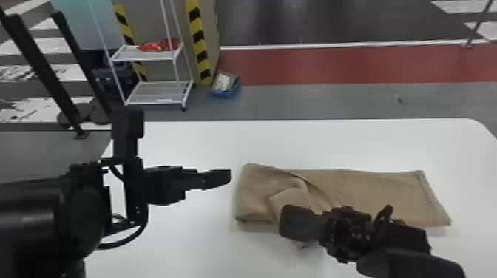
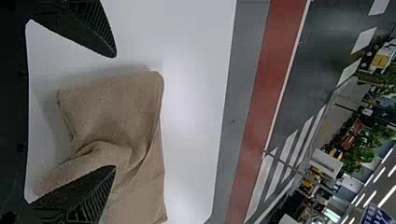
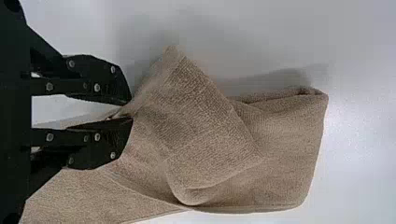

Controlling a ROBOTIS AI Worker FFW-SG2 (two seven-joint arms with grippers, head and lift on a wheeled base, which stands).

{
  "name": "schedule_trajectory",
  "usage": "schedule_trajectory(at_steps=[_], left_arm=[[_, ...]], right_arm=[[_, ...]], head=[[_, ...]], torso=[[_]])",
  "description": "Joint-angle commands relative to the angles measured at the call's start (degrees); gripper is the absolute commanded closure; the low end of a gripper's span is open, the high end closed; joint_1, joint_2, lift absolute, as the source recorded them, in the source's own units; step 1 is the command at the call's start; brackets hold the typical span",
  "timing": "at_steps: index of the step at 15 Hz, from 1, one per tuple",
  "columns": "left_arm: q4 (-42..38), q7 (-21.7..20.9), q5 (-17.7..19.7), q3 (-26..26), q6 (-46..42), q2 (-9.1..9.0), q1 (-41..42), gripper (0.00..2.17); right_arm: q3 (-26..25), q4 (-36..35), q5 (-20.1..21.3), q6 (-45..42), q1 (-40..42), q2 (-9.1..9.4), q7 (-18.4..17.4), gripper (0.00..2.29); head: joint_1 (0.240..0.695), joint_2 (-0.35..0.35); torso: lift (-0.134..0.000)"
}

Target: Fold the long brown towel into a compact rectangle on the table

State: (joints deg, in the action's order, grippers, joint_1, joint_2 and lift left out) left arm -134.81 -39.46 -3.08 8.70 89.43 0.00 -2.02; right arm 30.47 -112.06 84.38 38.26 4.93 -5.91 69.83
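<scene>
The brown towel (image 1: 377,192) lies lengthwise on the white table, its left part folded over with a twisted, raised flap. My right gripper (image 1: 296,242) is over the towel's near edge, left of its middle. In the right wrist view, my right gripper (image 3: 123,112) is shut on a pinched bit of the towel (image 3: 210,135), close to a pointed corner. My left gripper (image 1: 230,175) is just left of the towel's folded end. The left wrist view has my left gripper (image 2: 116,112) open, with the towel (image 2: 116,107) beyond its spread fingers.
The white table (image 1: 185,144) extends around the towel, with its far edge behind it. Past the table stand a white shelf cart (image 1: 155,92) with red items on top and a blue bin (image 1: 225,87) on the floor.
</scene>
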Motion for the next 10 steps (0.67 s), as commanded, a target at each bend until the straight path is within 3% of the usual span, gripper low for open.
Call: schedule_trajectory(at_steps=[1,3,10], left_arm=[[0.07,-0.09,0.00,0.00,0.59,-0.15,0.00,0.03],[0.16,-0.18,0.00,0.09,0.59,-0.15,0.00,0.03],[0.25,-0.53,0.44,0.70,0.59,-0.15,-0.18,0.03]], right_arm=[[-0.14,0.08,-0.01,0.19,-0.10,0.11,-0.05,0.97],[-0.23,-0.01,-0.18,0.37,-0.19,0.46,-0.14,1.08],[-4.36,-8.18,-5.11,0.37,-1.86,-0.16,-0.22,1.08]], head=[[0.695,0.104],[0.695,0.102],[0.695,0.103]], torso=[[-0.125],[-0.125],[-0.125]])
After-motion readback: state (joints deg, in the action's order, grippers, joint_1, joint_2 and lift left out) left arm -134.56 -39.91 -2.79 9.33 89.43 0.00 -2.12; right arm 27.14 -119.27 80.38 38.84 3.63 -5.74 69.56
